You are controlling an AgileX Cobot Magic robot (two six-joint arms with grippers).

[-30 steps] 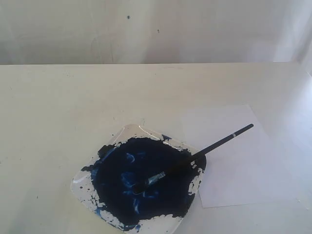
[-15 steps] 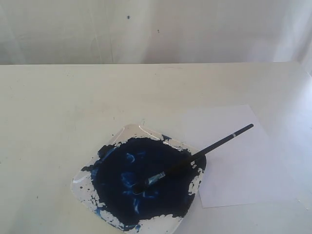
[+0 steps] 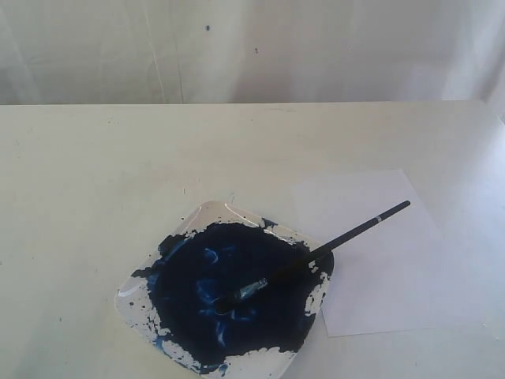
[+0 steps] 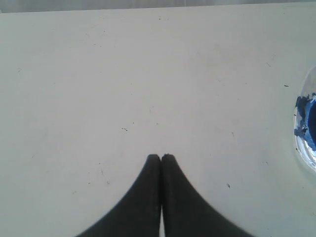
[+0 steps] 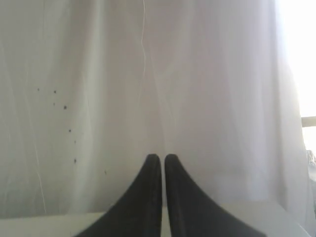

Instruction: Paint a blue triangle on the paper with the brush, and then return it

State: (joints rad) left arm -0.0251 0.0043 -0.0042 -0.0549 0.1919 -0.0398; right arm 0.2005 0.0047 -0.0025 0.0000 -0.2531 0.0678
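Note:
The black-handled brush [image 3: 339, 239] lies across the paint tray [image 3: 211, 215], its bristles in the dark-blue puddle [image 3: 229, 288] and its handle end over the white paper [image 3: 387, 268]. The paper lies to the right of the tray and is blank; no blue triangle shows on it. Neither gripper appears in the exterior view. My left gripper [image 4: 161, 157] is shut, empty, over bare table, with the tray's edge [image 4: 307, 131] off to one side. My right gripper [image 5: 161, 157] is shut with a hairline gap, empty, facing the white curtain.
A white curtain [image 3: 252, 47] hangs behind the table's far edge [image 3: 237, 103]. Small dark specks dot the cream tabletop [image 3: 95, 189]. Dried blue paint rims the tray's near corner [image 3: 185, 359].

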